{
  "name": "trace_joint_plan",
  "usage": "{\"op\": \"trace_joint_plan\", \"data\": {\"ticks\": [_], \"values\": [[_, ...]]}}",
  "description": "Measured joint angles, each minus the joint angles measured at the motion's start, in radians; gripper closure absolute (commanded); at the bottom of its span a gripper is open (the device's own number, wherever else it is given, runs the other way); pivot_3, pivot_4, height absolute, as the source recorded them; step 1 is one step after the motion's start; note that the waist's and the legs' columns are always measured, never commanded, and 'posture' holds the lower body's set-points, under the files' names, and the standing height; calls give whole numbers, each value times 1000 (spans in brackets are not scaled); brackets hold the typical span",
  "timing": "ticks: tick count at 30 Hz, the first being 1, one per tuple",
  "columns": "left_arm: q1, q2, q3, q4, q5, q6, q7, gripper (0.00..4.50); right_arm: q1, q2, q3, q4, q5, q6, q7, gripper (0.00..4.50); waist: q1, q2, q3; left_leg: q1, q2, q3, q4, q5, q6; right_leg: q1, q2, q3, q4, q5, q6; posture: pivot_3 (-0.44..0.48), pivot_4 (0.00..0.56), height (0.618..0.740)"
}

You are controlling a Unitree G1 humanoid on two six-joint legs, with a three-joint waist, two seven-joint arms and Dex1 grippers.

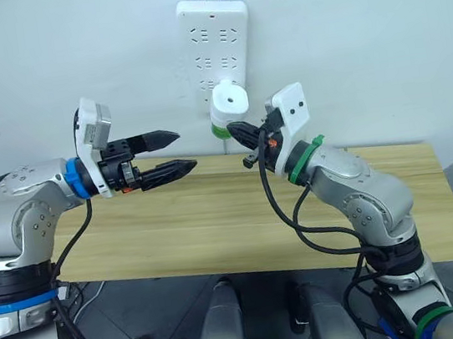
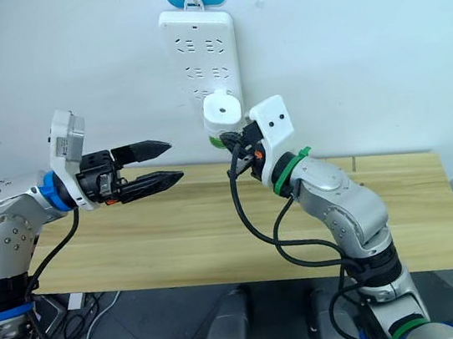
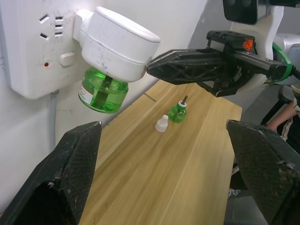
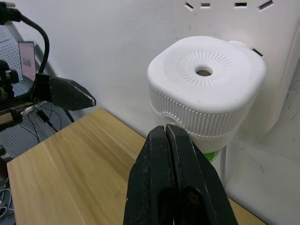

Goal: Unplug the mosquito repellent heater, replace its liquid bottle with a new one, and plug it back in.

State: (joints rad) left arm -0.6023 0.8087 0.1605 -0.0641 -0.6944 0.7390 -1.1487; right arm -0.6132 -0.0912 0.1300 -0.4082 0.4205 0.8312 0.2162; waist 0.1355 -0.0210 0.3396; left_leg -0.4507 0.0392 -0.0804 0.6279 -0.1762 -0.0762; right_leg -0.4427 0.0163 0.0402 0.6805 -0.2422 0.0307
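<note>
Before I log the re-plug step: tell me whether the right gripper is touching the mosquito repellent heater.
Touching. In the left wrist view the right gripper, shut, has its tip pressed against the side of the heater, which sits plugged into the power strip.

the left arm reaches forward from nine o'clock, forearm level, wrist straight. the left gripper (image 1: pixel 175 151) points toward three o'clock with its two black fingers spread, one above the other. the right arm rises from five o'clock, elbow bent, forearm angled toward eleven o'clock. the right gripper (image 4: pixel 176 140) has its fingers pressed flat together, tips aimed at the heater, well apart from the left gripper.
</note>
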Motion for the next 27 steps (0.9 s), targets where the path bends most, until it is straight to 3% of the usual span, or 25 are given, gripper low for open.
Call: {"op": "trace_joint_plan", "data": {"ticks": [8, 15, 18, 23, 27], "values": [[-5, -7, -5, 23, 11, -22, 0, 0, 5, 5, -23, -18, 16, 44, -20, 4461, 1, 0, 0, 0, 3, 3, 0, 1, 1, 0, 1, -1, 0, 0, -1, 361, 271, 740], [-6, -2, -20, 91, 60, -72, -4, 0, 109, -214, -32, -190, 132, 120, 157, 4461, 3, 0, 0, -1, 3, 4, -2, 1, 1, 0, 0, -1, -2, 0, -1, 373, 266, 740], [15, 24, -18, 135, 93, -103, -11, 0, 179, -347, -100, -236, 176, 118, 237, 3844, 4, 0, 0, 0, 4, 4, -2, 1, 1, 0, 0, -1, -2, 0, -1, 385, 260, 740], [42, 102, -11, 258, 200, -188, 26, 0, 274, -602, -324, -153, 189, 40, 393, 2014, 11, 0, 0, 0, 4, 5, -1, 1, 1, 0, 0, 0, -2, 0, -1, 397, 253, 740], [38, 148, 6, 352, 253, -274, 14, 0, 304, -707, -426, -40, 181, -45, 493, 556, 17, 0, -1, 0, 4, 7, -2, 1, 1, 0, 0, 0, -2, 0, -1, 411, 248, 740]]}}
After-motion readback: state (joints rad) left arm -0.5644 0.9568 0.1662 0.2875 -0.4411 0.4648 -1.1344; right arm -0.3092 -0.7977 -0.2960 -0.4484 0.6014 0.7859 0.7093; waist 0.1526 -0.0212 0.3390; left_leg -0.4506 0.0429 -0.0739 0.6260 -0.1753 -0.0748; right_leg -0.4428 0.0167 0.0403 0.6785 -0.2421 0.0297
